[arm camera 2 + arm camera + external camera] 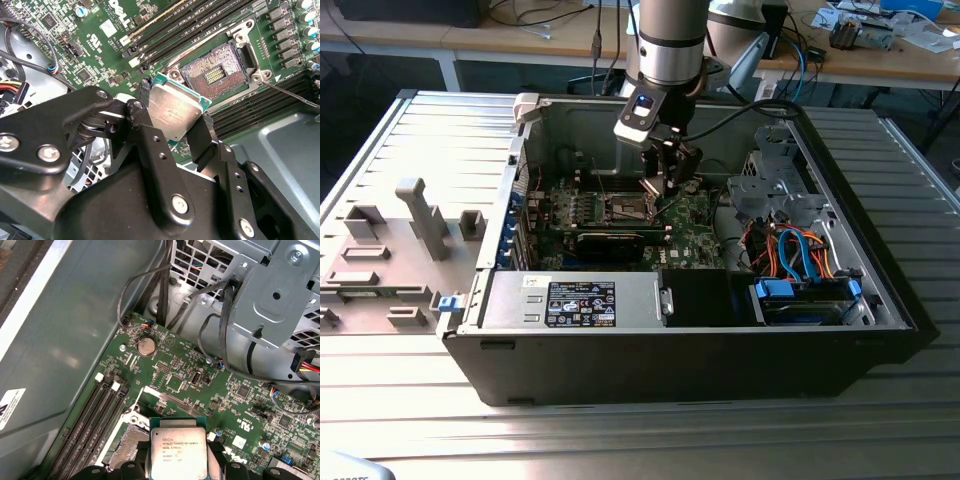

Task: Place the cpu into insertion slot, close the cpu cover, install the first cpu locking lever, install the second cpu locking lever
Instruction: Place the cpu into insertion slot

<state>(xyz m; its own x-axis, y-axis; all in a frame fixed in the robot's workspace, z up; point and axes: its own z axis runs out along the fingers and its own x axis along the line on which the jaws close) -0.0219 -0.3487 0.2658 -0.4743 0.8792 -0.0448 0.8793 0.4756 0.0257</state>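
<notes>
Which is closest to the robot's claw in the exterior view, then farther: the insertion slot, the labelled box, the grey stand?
From the gripper holding the cpu:
1. insertion slot, just beside it.
2. labelled box, at the case's near side.
3. grey stand, outside the case, exterior view's left.

The cpu (pixel 175 115) is dull silver metal; the gripper (pixel 175 106) matt black. The insertion slot (pixel 215 75) has a bright metal rim; the circuit board (pixel 100 45) is glossy green.

Insertion slot (pixel 215 75) open from above, memory slots (pixel 190 25) tight along two sides, drive cage (pixel 280 290) and hanging cables (pixel 164 285) crowding one flank, case wall (pixel 75 315) closing the other.
</notes>
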